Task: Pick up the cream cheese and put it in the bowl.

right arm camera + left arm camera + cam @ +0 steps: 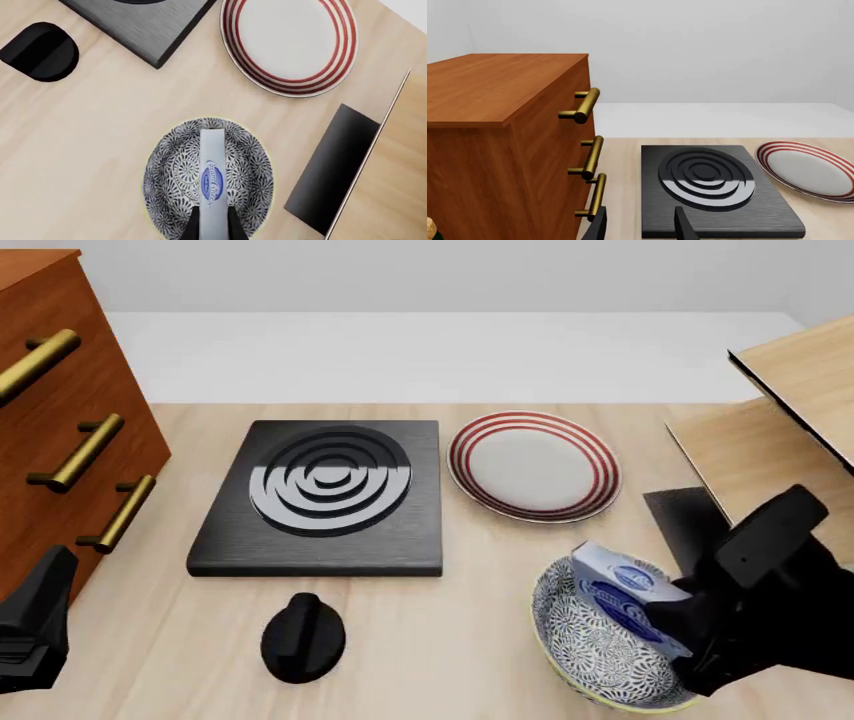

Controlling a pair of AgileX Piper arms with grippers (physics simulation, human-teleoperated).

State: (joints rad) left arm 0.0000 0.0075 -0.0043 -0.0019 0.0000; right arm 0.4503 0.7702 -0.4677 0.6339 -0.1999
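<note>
Right gripper grips the cream cheese on edge, apparently above the bowl.

Counter: drawer cabinet at far left; stove burner plate centre-left, knob in front of it; plate just right of burner; bowl in front of plate, cream cheese over its interior in the right hand; wooden shelf unit at far right.

Right gripper jaws over bowl: plate ahead, wooden shelf close on outer side, bare table inward.
</note>
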